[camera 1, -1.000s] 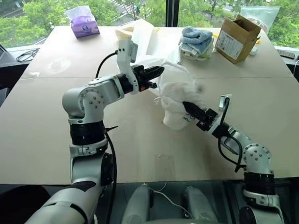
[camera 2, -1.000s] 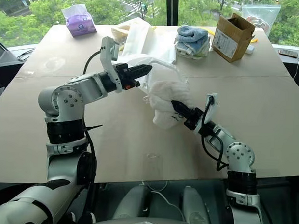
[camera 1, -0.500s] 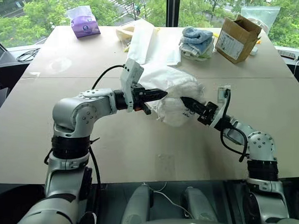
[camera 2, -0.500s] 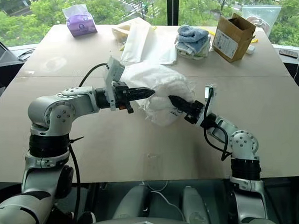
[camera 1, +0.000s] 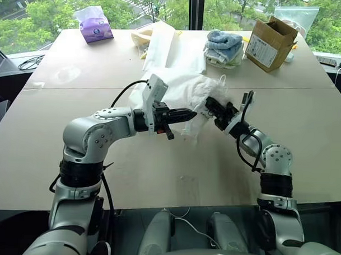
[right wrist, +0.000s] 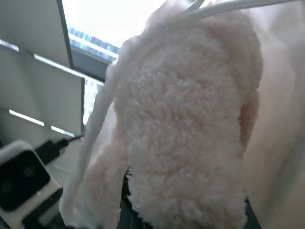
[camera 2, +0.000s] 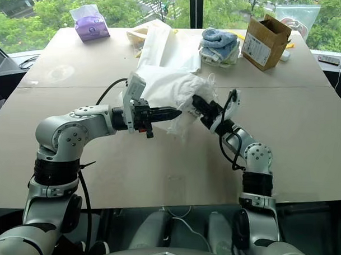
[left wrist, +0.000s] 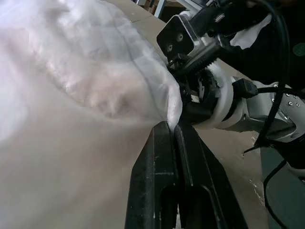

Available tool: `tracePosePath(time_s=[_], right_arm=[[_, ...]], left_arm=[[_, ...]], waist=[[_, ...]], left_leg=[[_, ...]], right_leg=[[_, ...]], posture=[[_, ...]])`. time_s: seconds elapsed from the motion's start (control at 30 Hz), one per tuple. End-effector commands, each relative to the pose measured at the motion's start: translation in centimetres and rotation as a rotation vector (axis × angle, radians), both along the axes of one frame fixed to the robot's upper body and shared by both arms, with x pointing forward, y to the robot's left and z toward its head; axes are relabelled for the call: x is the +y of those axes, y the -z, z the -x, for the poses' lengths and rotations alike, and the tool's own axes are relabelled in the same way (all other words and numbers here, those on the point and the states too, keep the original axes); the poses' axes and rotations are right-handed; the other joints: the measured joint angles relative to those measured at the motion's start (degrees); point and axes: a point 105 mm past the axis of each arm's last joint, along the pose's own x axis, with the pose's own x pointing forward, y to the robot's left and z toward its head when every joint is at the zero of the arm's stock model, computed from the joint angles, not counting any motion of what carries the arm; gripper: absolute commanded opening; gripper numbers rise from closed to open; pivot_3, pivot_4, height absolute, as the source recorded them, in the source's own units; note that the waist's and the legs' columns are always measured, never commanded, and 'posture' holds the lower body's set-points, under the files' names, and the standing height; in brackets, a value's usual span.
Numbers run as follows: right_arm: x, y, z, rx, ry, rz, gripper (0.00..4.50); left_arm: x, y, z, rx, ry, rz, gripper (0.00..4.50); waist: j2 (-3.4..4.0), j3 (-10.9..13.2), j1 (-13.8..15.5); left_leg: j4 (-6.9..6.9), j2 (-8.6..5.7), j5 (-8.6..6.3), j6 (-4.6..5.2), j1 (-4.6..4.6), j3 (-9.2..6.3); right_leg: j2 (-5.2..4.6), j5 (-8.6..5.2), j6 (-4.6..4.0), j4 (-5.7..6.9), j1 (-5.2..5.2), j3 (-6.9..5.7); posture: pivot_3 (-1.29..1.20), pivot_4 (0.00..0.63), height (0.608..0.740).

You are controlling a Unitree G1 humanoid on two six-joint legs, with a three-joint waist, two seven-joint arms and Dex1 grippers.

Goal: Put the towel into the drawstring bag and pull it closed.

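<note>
Mid-stuffing, by the look of it: near the centre of the head view, the left gripper with fingers pressed together on a fold of the drawstring bag, and just right of it the right gripper nearly closed, pinching the towel at the bag's mouth. Towel bunched partly inside the thin white cloth, partly still at the opening, with a cord trailing beside it in the right wrist view. Next, most likely: push the towel fully in, release it, then find both cords and draw them tight.
</note>
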Motion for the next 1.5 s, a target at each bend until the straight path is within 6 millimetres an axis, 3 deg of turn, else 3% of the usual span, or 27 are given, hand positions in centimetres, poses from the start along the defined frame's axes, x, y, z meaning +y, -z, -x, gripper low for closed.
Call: tracePosePath(time_s=[0.03, 0.17, 0.37, 0.5, 0.67, 0.73, 0.8, 0.93, 0.97, 1.03, 1.13, 1.17, 1.23, 1.3, 1.33, 1.43, 1.5], right_arm=[[2.2, 0.3, 2.8, -0.107, -0.166, 0.097, 0.02], [1.6, 1.1, 2.5, -0.176, -0.186, 0.198, 0.02], [1.5, -1.3, 0.2, -0.152, -0.107, 0.032, 0.02], [0.4, -2.7, -3.3, -0.025, 0.077, -0.152, 0.02], [2.7, -1.2, 2.2, -0.129, -0.267, 0.001, 0.02], [2.0, -1.5, 0.8, -0.111, -0.172, -0.042, 0.02], [0.6, -1.7, -2.2, -0.048, -0.003, -0.095, 0.02], [2.9, -1.5, 1.6, -0.138, -0.253, -0.026, 0.02], [2.9, -1.6, 1.5, -0.144, -0.240, -0.032, 0.02], [1.1, -1.4, -2.2, -0.024, -0.044, -0.099, 0.02], [2.8, -2.5, 2.5, -0.168, -0.321, -0.073, 0.02], [2.6, -2.5, 1.2, -0.164, -0.244, -0.065, 0.02], [0.4, -1.6, -3.9, -0.012, 0.045, -0.092, 0.02], [1.4, -2.1, -2.0, -0.079, -0.102, -0.081, 0.02], [2.5, -2.5, 0.4, -0.139, -0.237, -0.071, 0.02], [2.1, -1.7, -1.9, -0.103, -0.079, -0.058, 0.02], [3.4, -1.2, 0.5, -0.146, -0.227, -0.022, 0.02]], left_arm=[[0.0, -1.4, 0.1, -0.042, 0.002, 0.038, 0.00], [0.4, -0.6, -0.2, -0.024, -0.024, 0.010, 0.00], [0.0, -0.6, 0.2, -0.020, 0.001, 0.030, 0.00], [-0.6, -0.9, 1.2, -0.033, 0.059, 0.041, 0.00], [-0.3, -1.2, 0.7, -0.088, 0.043, 0.039, 0.00], [-0.4, -1.3, 0.8, -0.102, 0.061, 0.040, 0.00], [-0.5, -1.2, 1.0, -0.102, 0.075, 0.040, 0.00], [-0.8, -1.2, 1.4, -0.099, 0.095, 0.055, 0.00], [-0.8, -1.3, 1.5, -0.100, 0.102, 0.058, 0.00], [-0.8, -1.3, 1.6, -0.103, 0.106, 0.061, 0.00], [-0.7, -1.1, 1.5, -0.100, 0.093, 0.060, 0.00], [-0.7, -1.1, 1.6, -0.100, 0.098, 0.058, 0.00], [-0.7, -1.1, 1.6, -0.101, 0.103, 0.057, 0.00], [-0.7, -1.1, 1.5, -0.104, 0.098, 0.059, 0.00], [-0.7, -1.3, 1.2, -0.117, 0.083, 0.062, 0.00], [-0.5, -2.2, -0.2, -0.181, 0.019, 0.087, 0.00], [-0.5, -2.6, -0.9, -0.196, -0.013, 0.103, 0.00]], waist=[[0.00, 0.00, 0.01], [0.00, 0.00, 0.03], [-0.01, 0.00, -0.16], [0.00, 0.00, -0.23], [-0.01, 0.00, 0.37], [-0.01, 0.00, -0.14], [0.00, 0.01, -1.14], [0.01, 0.01, -1.17], [0.00, 0.01, -1.20], [0.00, 0.01, -1.64], [0.03, 0.03, -1.30], [0.03, 0.03, -1.18], [0.01, 0.01, -1.53], [0.03, 0.02, -1.43], [0.02, 0.02, -1.02], [0.01, 0.01, -1.09], [0.01, 0.01, -1.22]], left_leg=[[0.00, 0.00, 0.00, 0.00, 0.00, -0.01], [0.00, -0.01, 0.00, 0.01, 0.00, 0.02], [0.01, 0.02, 0.00, -0.01, 0.01, 0.00], [0.00, 0.03, 0.01, -0.02, 0.01, 0.00], [-0.08, -0.04, 0.02, -0.04, -0.02, -0.04], [-0.11, -0.04, 0.02, -0.03, -0.04, -0.04], [-0.12, -0.01, 0.03, -0.04, -0.03, 0.06], [-0.09, 0.00, 0.08, -0.11, 0.04, -0.01], [-0.10, -0.01, 0.08, -0.11, 0.03, -0.02], [-0.12, -0.01, 0.08, -0.11, 0.00, -0.03], [-0.15, 0.01, 0.09, -0.13, 0.00, 0.02], [-0.15, 0.01, 0.09, -0.12, -0.02, -0.01], [-0.14, -0.01, 0.08, -0.12, -0.03, -0.03], [-0.11, 0.01, 0.09, -0.12, 0.06, 0.09], [-0.12, 0.01, 0.09, -0.13, 0.07, 0.06], [-0.10, 0.00, 0.08, -0.12, -0.01, -0.07], [-0.12, -0.01, 0.09, -0.13, -0.02, -0.02]], right_leg=[[0.01, 0.00, 0.00, 0.00, 0.00, -0.01], [0.02, 0.00, 0.00, 0.00, 0.00, 0.03], [0.03, 0.00, 0.00, 0.01, 0.00, 0.01], [0.01, 0.00, 0.00, 0.01, 0.00, 0.01], [-0.06, 0.00, 0.00, -0.07, 0.00, -0.06], [-0.06, 0.00, 0.00, -0.12, 0.00, -0.05], [-0.02, 0.00, -0.01, -0.01, -0.08, 0.06], [0.02, 0.01, -0.01, 0.05, -0.04, 0.00], [0.01, 0.01, -0.01, 0.04, -0.04, -0.01], [0.00, 0.01, -0.01, 0.00, -0.05, -0.02], [0.00, 0.01, -0.01, 0.06, -0.13, 0.05], [0.00, 0.01, -0.01, 0.03, -0.11, 0.01], [-0.01, 0.01, -0.01, 0.01, -0.09, 0.00], [0.01, 0.01, -0.01, 0.07, -0.11, 0.12], [0.01, 0.01, -0.01, 0.09, -0.10, 0.09], [0.00, 0.01, -0.01, 0.02, -0.06, -0.05], [-0.01, 0.01, -0.01, 0.02, -0.09, -0.01]], posture=[[0.00, 0.150, 0.740], [0.00, 0.150, 0.740], [0.00, 0.150, 0.740], [0.00, 0.150, 0.740], [0.00, 0.150, 0.740], [0.00, 0.150, 0.740], [0.00, 0.150, 0.740], [0.00, 0.150, 0.740], [0.00, 0.150, 0.740], [0.00, 0.150, 0.740], [0.00, 0.150, 0.740], [0.00, 0.150, 0.740], [0.00, 0.150, 0.740], [0.00, 0.150, 0.740], [0.00, 0.150, 0.740], [0.00, 0.150, 0.740], [0.00, 0.150, 0.740]])
